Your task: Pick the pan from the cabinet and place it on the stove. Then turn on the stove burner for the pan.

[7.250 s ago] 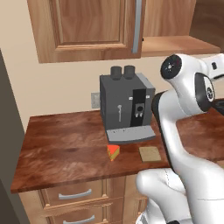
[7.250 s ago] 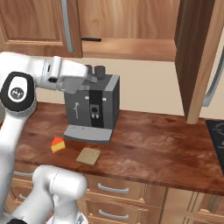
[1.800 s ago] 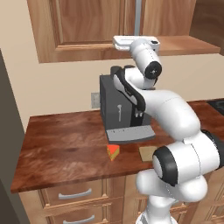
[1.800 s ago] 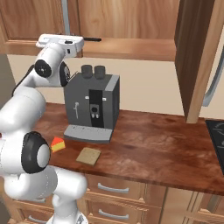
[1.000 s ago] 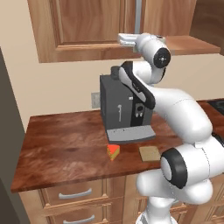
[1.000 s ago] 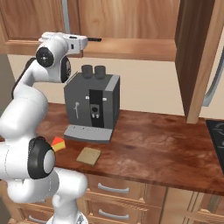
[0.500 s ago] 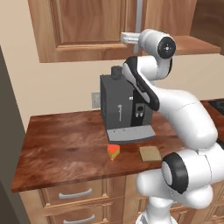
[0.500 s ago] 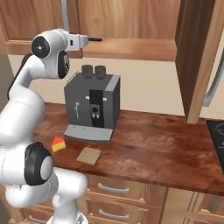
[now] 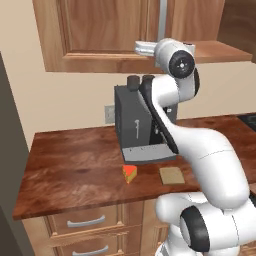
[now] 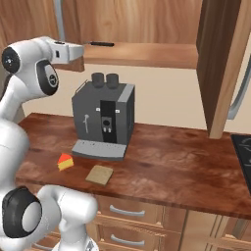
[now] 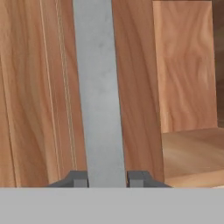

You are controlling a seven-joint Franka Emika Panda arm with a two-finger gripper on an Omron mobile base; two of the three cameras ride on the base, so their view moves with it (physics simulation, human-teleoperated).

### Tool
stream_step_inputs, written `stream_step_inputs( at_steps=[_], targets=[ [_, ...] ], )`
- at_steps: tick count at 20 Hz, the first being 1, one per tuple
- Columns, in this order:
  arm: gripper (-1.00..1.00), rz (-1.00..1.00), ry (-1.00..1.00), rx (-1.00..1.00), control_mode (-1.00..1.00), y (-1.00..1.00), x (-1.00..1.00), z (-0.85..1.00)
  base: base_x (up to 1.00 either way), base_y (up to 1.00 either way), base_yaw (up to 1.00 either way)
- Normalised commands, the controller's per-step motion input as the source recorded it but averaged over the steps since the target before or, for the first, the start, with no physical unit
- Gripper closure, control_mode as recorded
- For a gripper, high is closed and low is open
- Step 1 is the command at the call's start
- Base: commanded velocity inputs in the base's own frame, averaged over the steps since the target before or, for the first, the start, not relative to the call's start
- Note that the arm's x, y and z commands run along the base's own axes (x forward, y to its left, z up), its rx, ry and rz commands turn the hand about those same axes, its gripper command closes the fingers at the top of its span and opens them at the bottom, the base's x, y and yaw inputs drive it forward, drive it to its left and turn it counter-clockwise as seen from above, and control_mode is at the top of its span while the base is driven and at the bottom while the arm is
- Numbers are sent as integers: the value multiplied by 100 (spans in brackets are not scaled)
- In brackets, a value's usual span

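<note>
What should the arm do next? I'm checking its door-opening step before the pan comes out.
Probably pull back to swing the door open: the gripper is shut on the door's silver bar handle, and that cabinet door is only slightly open.

A reddish-brown wooden bench (image 9: 75, 175) runs along a plain beige wall (image 9: 60, 105), with drawers (image 9: 85, 222) below.

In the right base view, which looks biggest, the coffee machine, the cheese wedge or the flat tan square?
1. Coffee machine, by far.
2. Tan square.
3. Cheese wedge, a little smaller; both sit at similar distance, so the order seems fair.
</note>
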Motion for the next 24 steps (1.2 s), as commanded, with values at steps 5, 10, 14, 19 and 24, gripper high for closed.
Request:
stream_step_inputs(
  at_steps=[5,10,14,19,24],
  targets=[
    [100,-7,0,0,-100,17,-82,0,0,0,0],
    [100,-2,-1,0,-100,38,-85,0,0,0,0],
    [100,0,0,0,-100,43,-81,0,0,0,0],
    [-100,-1,-1,0,-100,44,-77,-1,0,0,0],
    [-100,0,-6,3,-100,2,-90,0,0,0,0]
  ],
)
